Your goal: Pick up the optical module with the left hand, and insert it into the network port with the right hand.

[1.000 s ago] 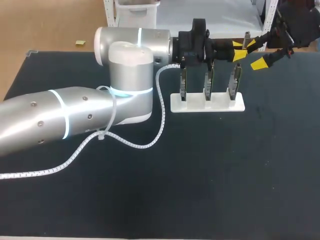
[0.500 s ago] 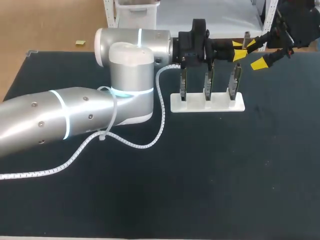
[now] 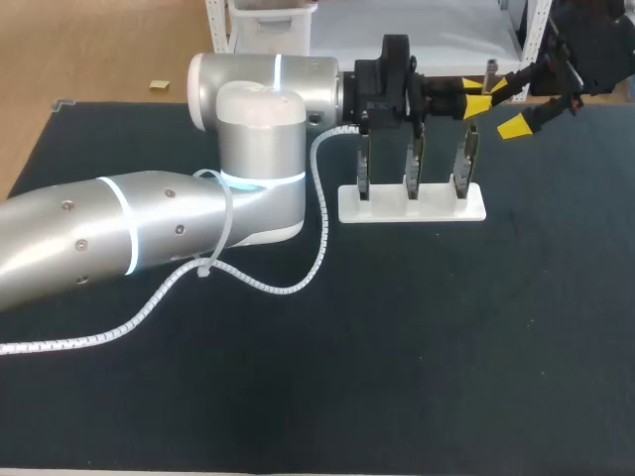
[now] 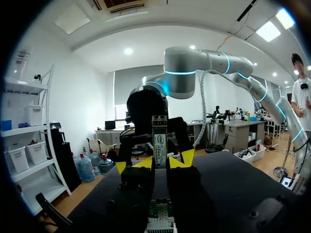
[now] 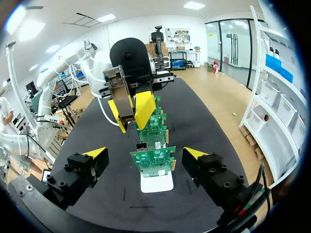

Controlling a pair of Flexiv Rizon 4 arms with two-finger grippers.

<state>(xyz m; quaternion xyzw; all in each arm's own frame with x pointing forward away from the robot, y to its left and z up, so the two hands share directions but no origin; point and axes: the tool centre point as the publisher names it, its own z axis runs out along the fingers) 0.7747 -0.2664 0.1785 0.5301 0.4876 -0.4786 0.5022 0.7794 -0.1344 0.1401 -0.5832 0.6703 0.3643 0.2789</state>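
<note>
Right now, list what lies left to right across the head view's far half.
Left arm's elbow → first circuit board → middle circuit board → third circuit board → right hand. Left hand omitted: it overlaps the third board.

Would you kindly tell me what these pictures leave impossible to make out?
Head view: the boards are too small for detail, their tops behind the left arm.
Left wrist view: the boards lie almost wholly under that arm's own jaws.
Head view: the right arm is cut off at the corner.
</note>
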